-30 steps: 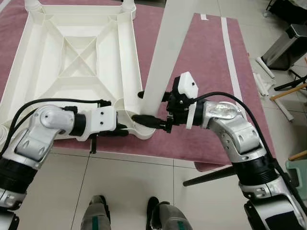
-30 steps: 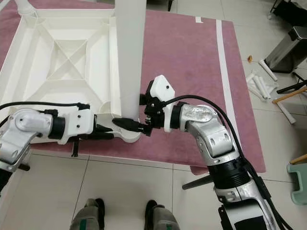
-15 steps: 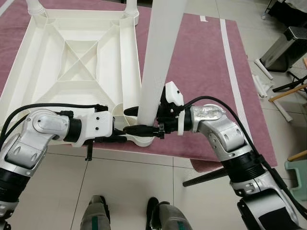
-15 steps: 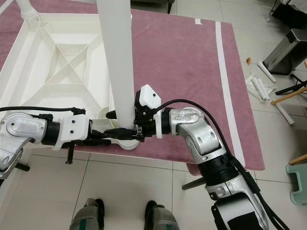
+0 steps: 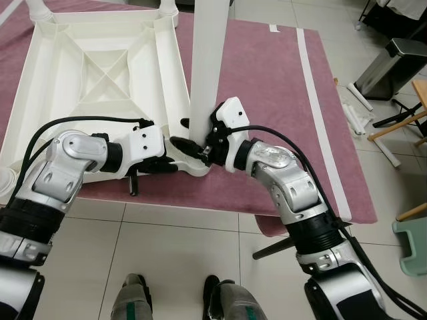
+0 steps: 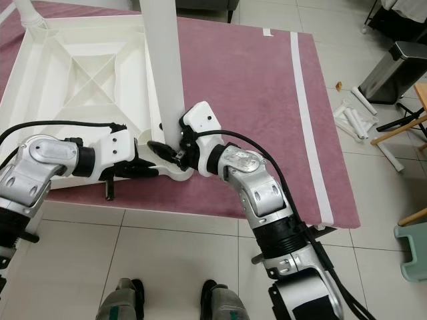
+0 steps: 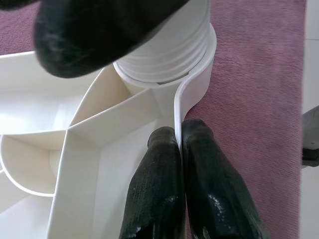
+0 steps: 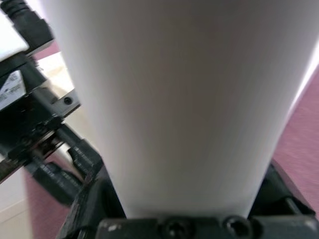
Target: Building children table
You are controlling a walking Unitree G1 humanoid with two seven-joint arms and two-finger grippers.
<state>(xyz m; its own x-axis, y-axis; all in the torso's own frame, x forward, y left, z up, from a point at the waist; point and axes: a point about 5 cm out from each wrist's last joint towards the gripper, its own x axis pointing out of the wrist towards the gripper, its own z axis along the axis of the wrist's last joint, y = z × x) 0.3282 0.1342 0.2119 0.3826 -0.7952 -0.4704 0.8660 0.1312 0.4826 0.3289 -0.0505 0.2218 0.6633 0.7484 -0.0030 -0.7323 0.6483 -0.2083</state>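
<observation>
leg going into the corner socket of the upturned table

the white plastic table top (image 5: 100,73) is lying upside down on a maroon rug (image 5: 267,87), ribbed underside facing up. a white table leg (image 5: 207,60) is standing nearly upright at the near right corner, its lower end sitting in the round corner socket (image 7: 172,59); ridges ring the leg's base where it is meeting the socket, and how far in it is seated is hard to tell.

the right gripper (image 5: 190,148) is reaching in from the right side and clamping the leg low down, just above the socket, one black finger (image 5: 181,145) curving round the front of the leg. in the right wrist view the leg (image 8: 184,99) is sitting tight against the gripper base, very close and blurred.

the left gripper (image 7: 180,149) is coming in from the left along the near edge and pinching the thin side wall (image 7: 192,97) of the table top just beside the socket, fingertips (image 7: 162,144) pressed together on the wall, one inside and one outside.

two more legs (image 5: 167,8) are standing up at the far corners. loose white tubes (image 5: 353,110) are lying on the tile floor (image 5: 167,247) to the right of the rug, near a grey bin (image 5: 390,63). a person's feet (image 5: 137,300) are at the bottom edge.
</observation>
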